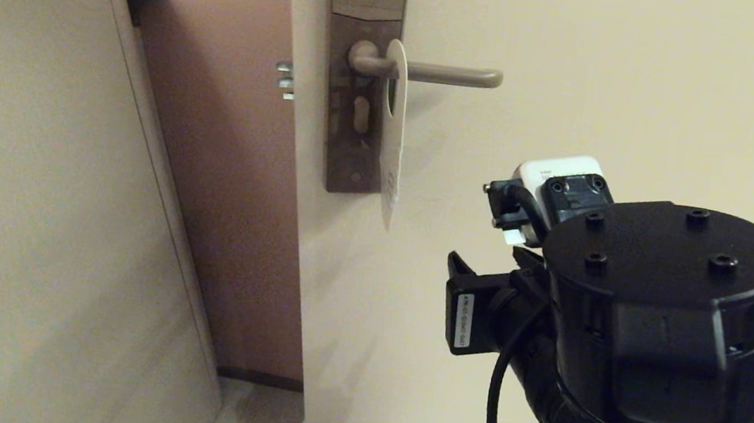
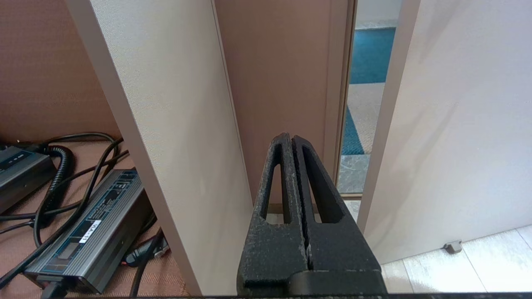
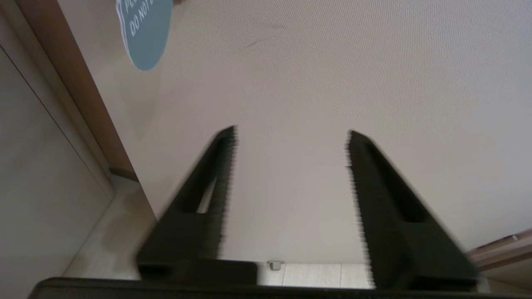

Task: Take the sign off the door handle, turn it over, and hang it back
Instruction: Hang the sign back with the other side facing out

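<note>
Right, sign (image 1: pixel 393 135) hangs on the door handle (image 1: pixel 435 73) by its hole, edge-on to my head cam, close to the lock plate (image 1: pixel 356 95); teal DO NOT DISTURB face shows in R wrist cam; R gripper (image 3: pixel 291 166) below the sign, apart from it, fingers spread, nothing between; L gripper (image 2: pixel 292 143) low by the door frame (image 2: pixel 286 83), fingers pressed together, empty.

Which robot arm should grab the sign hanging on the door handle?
Probably the right. Its gripper is open and aimed at the door just below the sign on the handle. The left gripper is shut, low by the door's edge.
</note>
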You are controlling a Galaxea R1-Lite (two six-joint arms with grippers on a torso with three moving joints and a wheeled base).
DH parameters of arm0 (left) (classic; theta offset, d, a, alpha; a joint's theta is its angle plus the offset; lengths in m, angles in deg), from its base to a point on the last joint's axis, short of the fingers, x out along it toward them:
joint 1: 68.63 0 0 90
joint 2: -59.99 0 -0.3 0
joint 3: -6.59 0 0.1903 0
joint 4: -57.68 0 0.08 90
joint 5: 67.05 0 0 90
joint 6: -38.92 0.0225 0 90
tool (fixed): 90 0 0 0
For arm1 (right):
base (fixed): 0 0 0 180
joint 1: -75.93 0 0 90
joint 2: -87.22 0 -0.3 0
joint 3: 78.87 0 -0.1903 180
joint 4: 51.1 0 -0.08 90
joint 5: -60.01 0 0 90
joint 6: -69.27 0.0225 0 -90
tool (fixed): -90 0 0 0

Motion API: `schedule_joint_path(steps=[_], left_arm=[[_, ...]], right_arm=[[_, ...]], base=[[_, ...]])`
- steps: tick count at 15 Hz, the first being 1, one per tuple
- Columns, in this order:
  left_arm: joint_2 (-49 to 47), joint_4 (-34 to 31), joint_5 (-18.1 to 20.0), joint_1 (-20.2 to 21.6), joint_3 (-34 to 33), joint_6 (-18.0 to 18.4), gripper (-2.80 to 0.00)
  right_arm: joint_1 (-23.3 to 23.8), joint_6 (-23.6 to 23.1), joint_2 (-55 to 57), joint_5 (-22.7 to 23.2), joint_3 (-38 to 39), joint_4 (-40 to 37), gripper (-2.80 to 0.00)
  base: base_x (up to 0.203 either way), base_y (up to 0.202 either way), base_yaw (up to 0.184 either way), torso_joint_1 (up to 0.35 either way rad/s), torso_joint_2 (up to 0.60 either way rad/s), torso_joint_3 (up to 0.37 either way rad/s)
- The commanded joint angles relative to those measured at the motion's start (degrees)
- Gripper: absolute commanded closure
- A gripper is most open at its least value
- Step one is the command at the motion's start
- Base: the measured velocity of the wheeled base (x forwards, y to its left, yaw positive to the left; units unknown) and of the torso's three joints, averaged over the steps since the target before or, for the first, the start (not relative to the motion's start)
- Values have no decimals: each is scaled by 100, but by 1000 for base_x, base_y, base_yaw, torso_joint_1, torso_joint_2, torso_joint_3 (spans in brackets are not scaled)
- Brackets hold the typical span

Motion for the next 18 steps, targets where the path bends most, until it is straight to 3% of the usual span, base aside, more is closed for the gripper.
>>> schedule_joint_path(steps=[1,12,18], left_arm=[[1,2,-4,1,0,1,0],[1,2,-4,1,0,1,0],[1,2,-3,1,0,1,0]], right_arm=[[-2,6,13,-31,-21,8,0],[167,-15,647,-31,-877,249,0],[171,-733,1212,-27,-1320,1425,0]], base=[[0,0,0,0,0,0],[0,0,0,0,0,0],[0,0,0,0,0,0]])
